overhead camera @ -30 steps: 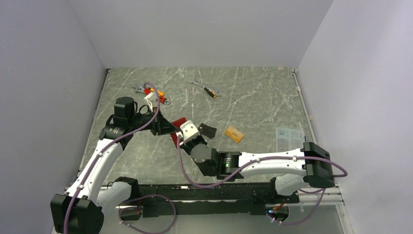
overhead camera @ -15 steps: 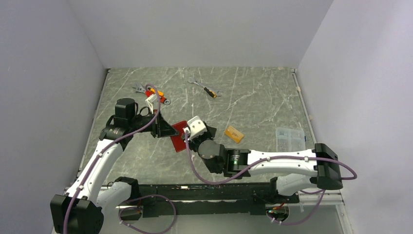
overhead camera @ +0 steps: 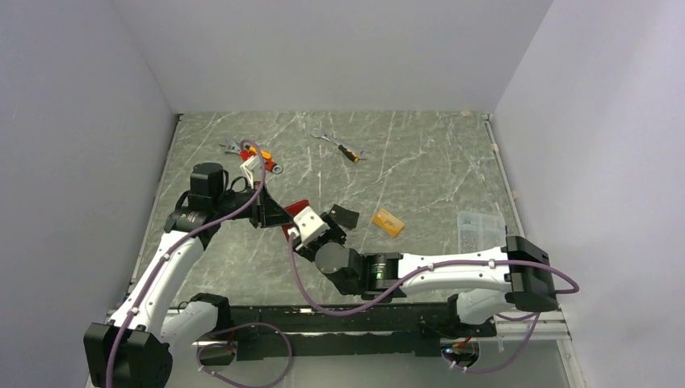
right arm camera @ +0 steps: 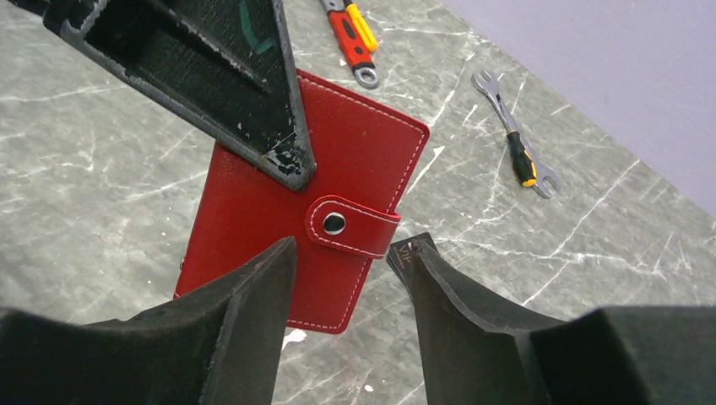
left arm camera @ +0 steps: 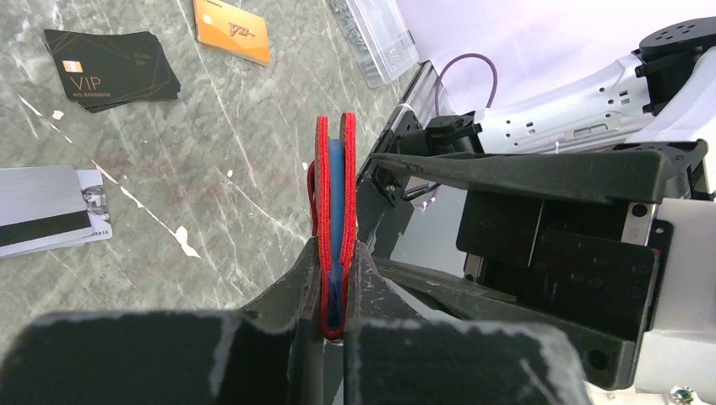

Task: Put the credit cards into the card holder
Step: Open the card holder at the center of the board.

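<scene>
My left gripper [left arm camera: 336, 253] is shut on the red card holder [left arm camera: 334, 194], which stands on edge between its jaws, blue-grey pockets showing inside. In the top view the card holder [overhead camera: 296, 207] is near the table's middle left, held by the left gripper [overhead camera: 284, 215]. My right gripper [right arm camera: 350, 253] is open in front of the card holder [right arm camera: 253, 211], its fingertips either side of the closed snap tab [right arm camera: 348, 224], gripping nothing. A black card [left arm camera: 110, 59], an orange card [left arm camera: 232, 18] and a silver-grey card [left arm camera: 38, 221] lie flat on the table.
Orange-handled wrenches [overhead camera: 257, 155] [overhead camera: 345, 149] lie toward the back of the table. A clear plastic box [overhead camera: 476, 229] sits at the right side. The black card [overhead camera: 345, 217] and orange card [overhead camera: 388, 222] lie right of the two grippers.
The right gripper's jaws have gone from shut to open, and its wrist has swung right and then back left beside the card holder. The left arm has stayed put.
</scene>
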Robot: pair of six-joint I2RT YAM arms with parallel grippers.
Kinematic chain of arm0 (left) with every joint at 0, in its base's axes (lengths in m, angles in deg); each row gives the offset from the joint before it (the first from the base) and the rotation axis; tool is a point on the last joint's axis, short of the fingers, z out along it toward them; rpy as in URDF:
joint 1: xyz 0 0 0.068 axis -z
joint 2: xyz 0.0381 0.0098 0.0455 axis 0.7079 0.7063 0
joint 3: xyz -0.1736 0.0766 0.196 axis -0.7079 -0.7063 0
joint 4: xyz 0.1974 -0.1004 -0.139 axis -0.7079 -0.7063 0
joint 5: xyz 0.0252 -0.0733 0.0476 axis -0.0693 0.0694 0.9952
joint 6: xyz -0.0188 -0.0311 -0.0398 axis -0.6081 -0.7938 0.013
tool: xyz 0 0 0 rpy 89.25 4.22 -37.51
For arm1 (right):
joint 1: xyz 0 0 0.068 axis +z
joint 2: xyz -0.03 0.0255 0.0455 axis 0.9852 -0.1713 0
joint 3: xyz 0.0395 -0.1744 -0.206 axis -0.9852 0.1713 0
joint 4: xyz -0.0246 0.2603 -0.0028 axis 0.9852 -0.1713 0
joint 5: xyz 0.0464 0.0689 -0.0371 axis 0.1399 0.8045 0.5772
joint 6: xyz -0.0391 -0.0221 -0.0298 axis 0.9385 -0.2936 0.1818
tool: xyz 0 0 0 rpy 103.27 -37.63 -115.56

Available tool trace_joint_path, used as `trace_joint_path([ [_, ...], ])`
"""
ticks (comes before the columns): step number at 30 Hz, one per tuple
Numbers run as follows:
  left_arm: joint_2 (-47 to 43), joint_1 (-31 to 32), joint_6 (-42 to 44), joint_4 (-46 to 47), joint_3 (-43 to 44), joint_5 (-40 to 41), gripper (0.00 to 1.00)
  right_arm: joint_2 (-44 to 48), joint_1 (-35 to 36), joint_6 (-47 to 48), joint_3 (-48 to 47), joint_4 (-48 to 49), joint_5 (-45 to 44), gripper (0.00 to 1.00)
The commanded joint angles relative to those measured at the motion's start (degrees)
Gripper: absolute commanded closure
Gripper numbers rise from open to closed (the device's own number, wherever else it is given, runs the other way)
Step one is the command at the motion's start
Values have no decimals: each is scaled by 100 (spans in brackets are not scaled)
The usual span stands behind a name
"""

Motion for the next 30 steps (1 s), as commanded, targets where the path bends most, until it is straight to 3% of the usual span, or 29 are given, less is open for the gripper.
trace_joint_path([
  [1,-134,-35,-57,161,26,-177,100,-146,32,291,-251,448,-223,47],
  [9,-80,-44,-139,205,16,-260,100,-573,28,966,-385,1249,-954,71],
  [15,-104,-44,-160,229,-13,-337,100,-718,26,1091,-300,1664,-860,77],
  [21,-149,-47,-171,279,-70,-345,100,-732,24,1386,-50,2402,-1106,100],
  [26,-166,-44,-213,326,-100,-385,100,-691,-39,1457,106,2870,-1230,100],
  [30,-185,-44,-208,316,-96,-387,100,-430,-212,755,128,2253,-1004,100],
])
